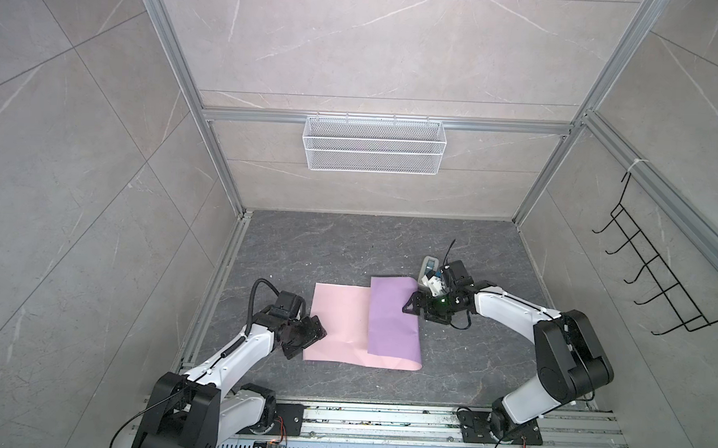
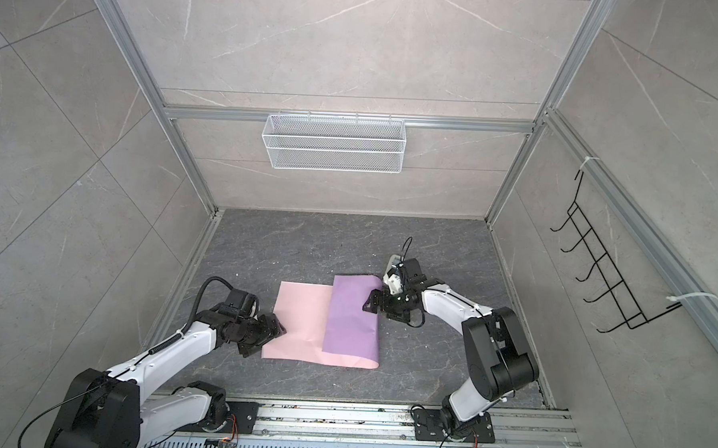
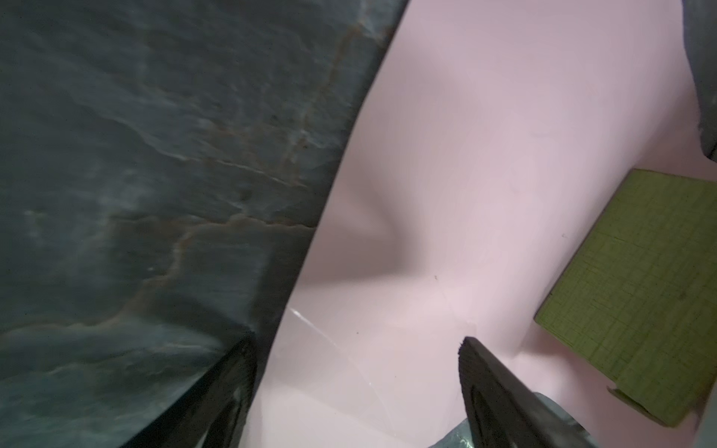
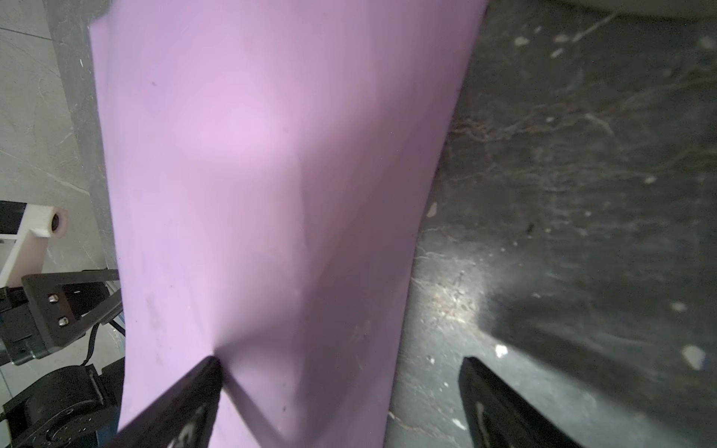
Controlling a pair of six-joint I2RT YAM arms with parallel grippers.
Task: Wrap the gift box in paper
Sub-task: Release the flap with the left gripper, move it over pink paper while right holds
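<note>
Two end effectors, both wide and holding nothing; the left end effector (image 1: 311, 329) hangs over the left edge of the paper (image 1: 340, 324), which lies toward the table's (image 1: 348, 241) front edge; a pinch there could crumple the thin sheet or drag it; the gift box (image 3: 636, 294) sits on the pink face, apparently under the purple flap; the right end effector (image 1: 413, 304) rests one finger (image 4: 194, 391) on that flap, which may spring back if it lifts.
</note>
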